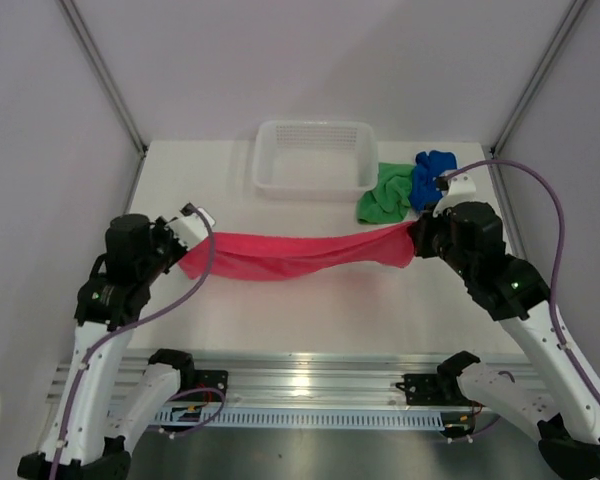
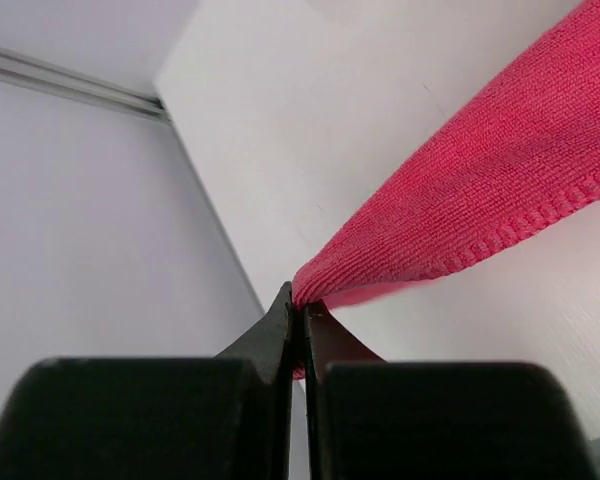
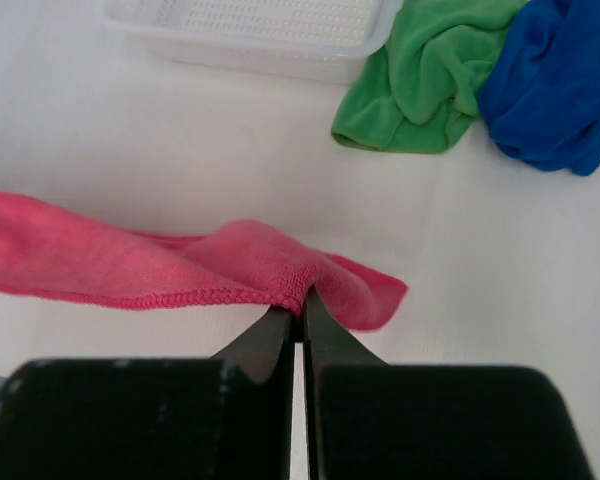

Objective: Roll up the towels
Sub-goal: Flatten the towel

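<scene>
The pink towel [image 1: 290,255] stretches across the middle of the bench [image 1: 310,320] from 9 o'clock to 3 o'clock, sagging between its ends. The left hand [image 2: 296,305] is clamped on its 9 o'clock corner and the right hand [image 3: 302,300] on its 3 o'clock end, each with fingers pressed together on cloth. The green towel [image 1: 383,195] and blue towel [image 1: 432,175] lie crumpled and touching at 1 o'clock, just beside the white basket [image 1: 310,183] at 12.

White arms [image 1: 80,385], black hands [image 2: 298,312], purple cables [image 1: 561,225].
</scene>
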Controlling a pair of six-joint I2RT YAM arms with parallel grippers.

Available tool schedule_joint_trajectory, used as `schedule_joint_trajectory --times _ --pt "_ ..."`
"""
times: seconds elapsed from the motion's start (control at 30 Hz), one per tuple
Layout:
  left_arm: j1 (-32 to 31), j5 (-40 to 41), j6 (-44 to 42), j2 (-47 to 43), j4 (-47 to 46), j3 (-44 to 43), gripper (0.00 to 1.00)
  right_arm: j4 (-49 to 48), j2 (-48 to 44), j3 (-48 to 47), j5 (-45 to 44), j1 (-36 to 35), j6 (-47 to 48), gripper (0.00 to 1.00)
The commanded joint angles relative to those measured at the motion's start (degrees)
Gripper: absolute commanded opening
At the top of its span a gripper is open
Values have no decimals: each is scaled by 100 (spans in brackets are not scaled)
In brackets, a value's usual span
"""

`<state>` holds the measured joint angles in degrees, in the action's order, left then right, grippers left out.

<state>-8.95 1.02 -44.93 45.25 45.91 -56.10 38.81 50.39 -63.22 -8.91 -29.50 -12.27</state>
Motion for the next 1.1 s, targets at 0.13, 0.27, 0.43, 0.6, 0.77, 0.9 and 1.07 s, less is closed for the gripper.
schedule_joint_trajectory --times 0.13,0.27,0.43,0.6,0.77,0.9,1.07 --pt "323 -128 344 -70 296 -762 1 655 -82 -999 -559 49 400 0" --pt "464 -128 493 342 -117 -920 1 488 286 -1140 -551 172 637 0" --pt "692 -128 748 1002 -653 -1237 1 -179 1165 -1219 80 865 946 0" --pt "746 -172 863 1503 -1145 -1509 1 -750 1798 -1526 258 1323 1200 0" --pt "754 -216 732 1697 -1444 -1589 1 -1041 2001 -1667 240 1376 1640 0" --pt "789 -233 582 1636 -1664 -1125 1 -1173 1782 -1116 275 1385 1676 0" --pt "842 -321 292 1337 -1937 -334 1 -1331 1045 -69 319 1385 1483 0"
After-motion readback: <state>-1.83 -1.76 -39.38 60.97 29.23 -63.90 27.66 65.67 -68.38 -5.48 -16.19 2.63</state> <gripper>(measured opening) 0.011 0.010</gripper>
